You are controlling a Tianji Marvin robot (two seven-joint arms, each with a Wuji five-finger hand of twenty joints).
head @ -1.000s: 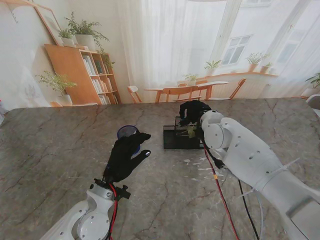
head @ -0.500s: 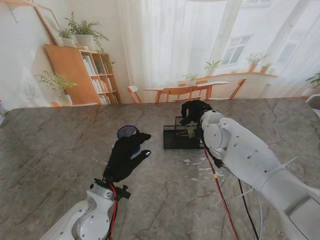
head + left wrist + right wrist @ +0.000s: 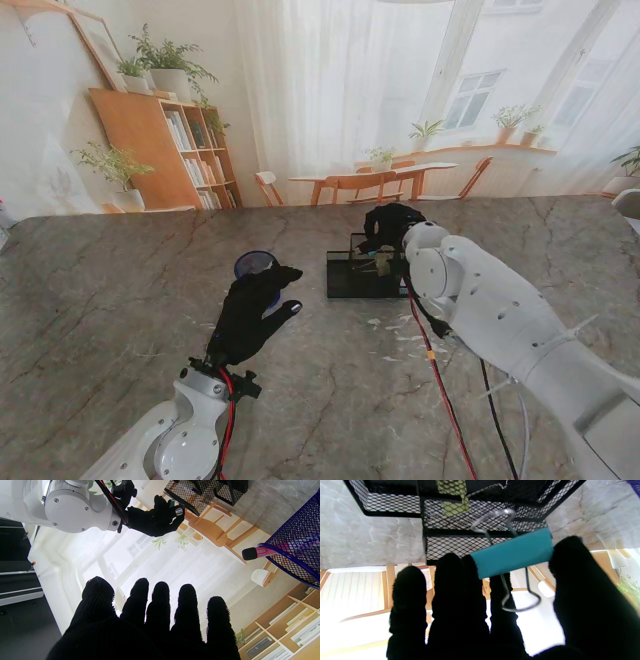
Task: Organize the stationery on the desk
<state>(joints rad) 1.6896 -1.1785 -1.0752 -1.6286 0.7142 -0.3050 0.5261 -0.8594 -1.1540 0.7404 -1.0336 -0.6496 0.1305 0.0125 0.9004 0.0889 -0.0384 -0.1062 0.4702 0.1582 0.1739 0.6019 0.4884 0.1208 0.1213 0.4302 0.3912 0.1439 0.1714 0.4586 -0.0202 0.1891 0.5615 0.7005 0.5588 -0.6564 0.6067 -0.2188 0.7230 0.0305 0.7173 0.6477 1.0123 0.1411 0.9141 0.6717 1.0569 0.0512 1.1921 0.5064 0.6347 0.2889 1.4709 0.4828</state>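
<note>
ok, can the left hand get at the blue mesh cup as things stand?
Probably yes. The left hand is open and holds nothing, and the blue mesh cup stands right beside its knuckles with nothing between. The right hand is over the black organizer, out of the way.

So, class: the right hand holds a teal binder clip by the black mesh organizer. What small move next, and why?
Probably ease the right hand forward over the black mesh organizer, then release: the teal binder clip is pinched just outside its wall.
</note>
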